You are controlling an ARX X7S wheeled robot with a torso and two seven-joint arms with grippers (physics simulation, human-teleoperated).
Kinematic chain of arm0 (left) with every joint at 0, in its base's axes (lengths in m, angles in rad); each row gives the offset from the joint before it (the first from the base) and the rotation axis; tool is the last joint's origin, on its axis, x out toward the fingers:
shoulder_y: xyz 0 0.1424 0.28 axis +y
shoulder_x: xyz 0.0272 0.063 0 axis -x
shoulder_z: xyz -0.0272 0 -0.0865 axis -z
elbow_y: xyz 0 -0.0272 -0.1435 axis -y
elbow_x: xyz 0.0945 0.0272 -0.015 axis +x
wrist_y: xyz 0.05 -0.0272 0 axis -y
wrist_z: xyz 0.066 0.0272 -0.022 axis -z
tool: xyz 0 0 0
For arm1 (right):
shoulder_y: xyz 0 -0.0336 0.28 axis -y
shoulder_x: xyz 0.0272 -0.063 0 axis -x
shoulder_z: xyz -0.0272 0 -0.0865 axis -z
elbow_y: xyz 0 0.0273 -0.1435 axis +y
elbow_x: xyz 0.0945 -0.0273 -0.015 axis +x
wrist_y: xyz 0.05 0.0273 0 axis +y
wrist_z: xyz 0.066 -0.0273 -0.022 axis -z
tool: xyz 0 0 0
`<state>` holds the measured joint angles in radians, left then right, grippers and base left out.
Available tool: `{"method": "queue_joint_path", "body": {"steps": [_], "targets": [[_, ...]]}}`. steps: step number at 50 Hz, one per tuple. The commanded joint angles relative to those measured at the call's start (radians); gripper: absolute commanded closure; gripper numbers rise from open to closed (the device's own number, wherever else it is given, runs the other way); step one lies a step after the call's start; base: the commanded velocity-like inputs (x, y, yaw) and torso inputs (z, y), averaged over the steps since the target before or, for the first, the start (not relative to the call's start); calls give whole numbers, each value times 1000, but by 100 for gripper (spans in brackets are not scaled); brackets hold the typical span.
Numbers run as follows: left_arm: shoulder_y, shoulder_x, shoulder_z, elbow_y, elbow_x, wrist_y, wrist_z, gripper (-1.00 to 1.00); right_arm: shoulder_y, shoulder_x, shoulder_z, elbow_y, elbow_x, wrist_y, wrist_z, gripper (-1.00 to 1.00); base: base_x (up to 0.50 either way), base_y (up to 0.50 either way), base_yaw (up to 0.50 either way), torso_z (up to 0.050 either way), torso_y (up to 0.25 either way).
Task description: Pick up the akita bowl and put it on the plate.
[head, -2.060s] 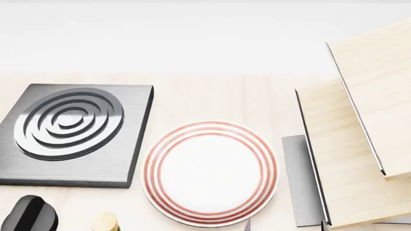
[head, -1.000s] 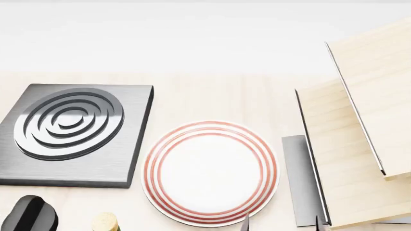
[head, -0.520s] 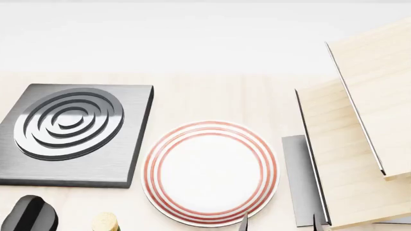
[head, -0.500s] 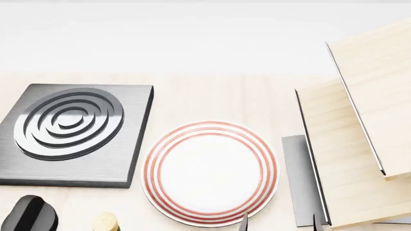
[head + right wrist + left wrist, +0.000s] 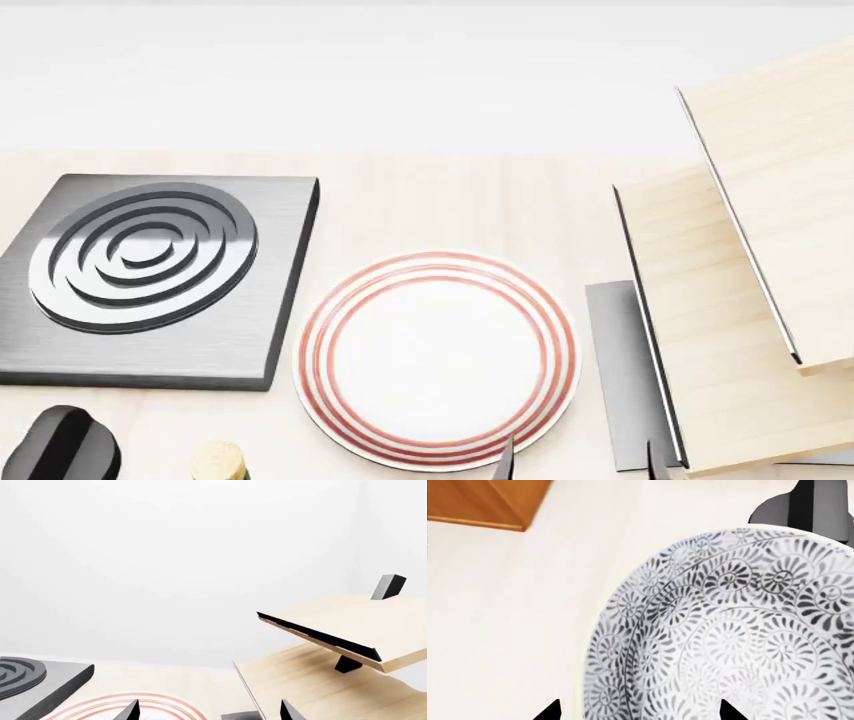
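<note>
The akita bowl, white with a dense grey-blue floral pattern, fills much of the left wrist view and does not show in the head view. My left gripper is open, one tip outside the bowl's rim and the other over its inside. The plate, white with red rings, lies bare on the wooden table at the front centre. My right gripper is open and holds nothing; only its two tips show at the bottom edge, at the plate's right rim. In the right wrist view that gripper faces over the plate.
A square grey burner with dark rings sits left of the plate. Tilted pale wooden boards stand at the right, a grey slab at their foot. A black rounded part and a cork-coloured object show at the bottom left.
The right gripper's two tips have risen slightly further into the head view's bottom edge and shifted a little left. The plate, burner and boards have not moved.
</note>
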<state>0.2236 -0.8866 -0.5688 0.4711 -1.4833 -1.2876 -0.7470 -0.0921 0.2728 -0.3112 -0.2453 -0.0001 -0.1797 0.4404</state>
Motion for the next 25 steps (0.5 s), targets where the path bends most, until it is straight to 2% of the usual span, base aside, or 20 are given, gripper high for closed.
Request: {"method": "queue_joint_path", "body": {"steps": [1,25], "targets": [[14,-10,-13,-19,-45,-18,-42,-100,9,0,-5,7,4,8,3,-100,0,0,0,0,0],[-61,-35,120,-143,14,-12,-7,-100,18,2,-16,35,10,-1,10,-100,0,0,0,0,0]]}}
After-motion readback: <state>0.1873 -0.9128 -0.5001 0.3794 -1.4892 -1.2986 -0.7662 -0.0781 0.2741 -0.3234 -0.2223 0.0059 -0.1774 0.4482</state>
